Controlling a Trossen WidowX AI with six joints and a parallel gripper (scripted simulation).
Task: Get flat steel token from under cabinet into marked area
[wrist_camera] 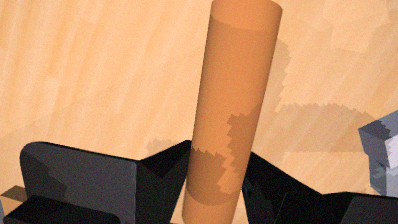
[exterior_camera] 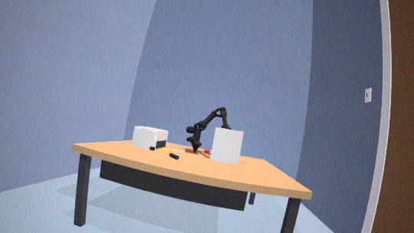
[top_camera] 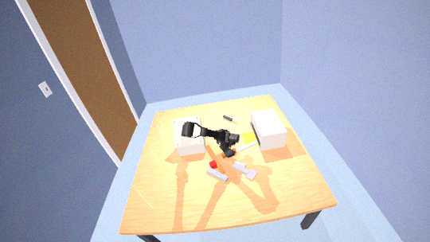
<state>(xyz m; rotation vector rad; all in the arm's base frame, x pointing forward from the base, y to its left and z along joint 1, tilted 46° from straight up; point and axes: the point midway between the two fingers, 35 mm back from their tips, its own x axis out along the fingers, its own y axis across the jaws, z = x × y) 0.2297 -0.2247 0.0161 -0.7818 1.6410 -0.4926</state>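
Note:
My gripper [top_camera: 228,154] [exterior_camera: 195,151] [wrist_camera: 216,151] is shut on the orange-brown round handle [exterior_camera: 188,150] [wrist_camera: 235,95] of a tool, low over the table. The tool's thin white shaft [top_camera: 248,146] runs from the gripper towards the cabinet's front; whether its far end is under the cabinet cannot be told. The white cabinet [top_camera: 271,126] [exterior_camera: 144,137] stands on the table, with a dark opening [exterior_camera: 161,144] at its front. The yellow marked area [top_camera: 248,138] [exterior_camera: 165,150] lies in front of it, beside the shaft. I cannot make out the steel token in any view.
A red cube [top_camera: 213,164] [exterior_camera: 207,152], a brown stick [top_camera: 218,162] [exterior_camera: 204,154], a grey bar [top_camera: 217,174] and a pale T-shaped piece [top_camera: 251,173] lie near the gripper. A dark-handled tool [top_camera: 228,118] [exterior_camera: 174,156] lies apart. A white box [top_camera: 191,148] [exterior_camera: 227,146] stands by the arm's base.

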